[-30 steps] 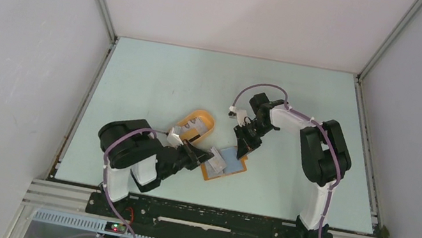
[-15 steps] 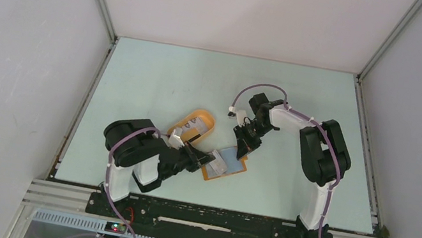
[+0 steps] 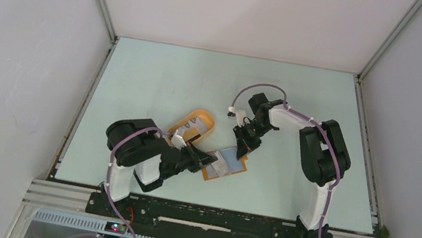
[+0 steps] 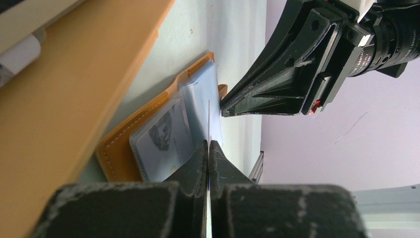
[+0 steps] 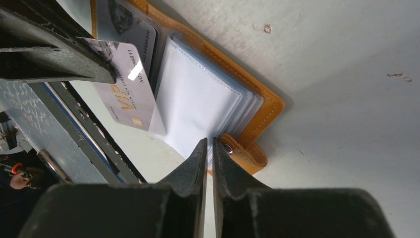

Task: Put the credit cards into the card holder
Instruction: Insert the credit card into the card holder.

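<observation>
The orange card holder (image 3: 227,167) lies open on the table, its clear sleeves (image 5: 195,101) fanned up. One credit card (image 4: 161,139) sits in a slot on its left half. My left gripper (image 3: 209,159) (image 4: 208,143) is shut on a second credit card (image 5: 126,91), a pale one printed VIP, held nearly flat over the open holder. My right gripper (image 3: 244,148) (image 5: 208,142) is shut on the edge of a clear sleeve beside the closure tab (image 5: 243,154), at the holder's far side.
An oval orange tray (image 3: 207,119) with more pale cards in it stands just left of and behind the holder; its wall (image 4: 74,79) fills the left of the left wrist view. The two grippers' tips are close together over the holder.
My left arm has shifted a little to the right, carrying its card further over the open holder. The right arm and the holder have stayed put.
</observation>
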You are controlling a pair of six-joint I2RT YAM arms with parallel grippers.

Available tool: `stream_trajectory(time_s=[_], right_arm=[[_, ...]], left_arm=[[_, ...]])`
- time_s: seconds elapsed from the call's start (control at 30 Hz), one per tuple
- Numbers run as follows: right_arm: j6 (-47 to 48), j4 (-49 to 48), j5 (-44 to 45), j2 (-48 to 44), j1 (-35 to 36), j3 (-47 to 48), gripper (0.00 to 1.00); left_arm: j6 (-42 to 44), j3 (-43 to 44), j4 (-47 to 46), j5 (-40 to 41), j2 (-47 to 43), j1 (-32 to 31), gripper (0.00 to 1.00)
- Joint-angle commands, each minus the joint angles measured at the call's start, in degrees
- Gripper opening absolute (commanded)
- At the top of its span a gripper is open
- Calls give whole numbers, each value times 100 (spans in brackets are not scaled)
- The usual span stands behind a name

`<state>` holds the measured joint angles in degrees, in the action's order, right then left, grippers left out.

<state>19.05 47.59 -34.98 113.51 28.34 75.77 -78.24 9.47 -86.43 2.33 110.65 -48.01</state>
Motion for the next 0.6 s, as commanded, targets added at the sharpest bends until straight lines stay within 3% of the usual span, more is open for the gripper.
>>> stream_trajectory(time_s=[0.0,0.3,0.57], right_arm=[[108,57,37,74,67,167,15],[122,74,27,85,92,184,15],[134,80,27,92,123,193,15]], left_arm=[[-210,10,187,-75,123,-18,2],[-31,190,1411,-2,-397,-27,11],[-201,280,1635,-45,-306,-45,15]])
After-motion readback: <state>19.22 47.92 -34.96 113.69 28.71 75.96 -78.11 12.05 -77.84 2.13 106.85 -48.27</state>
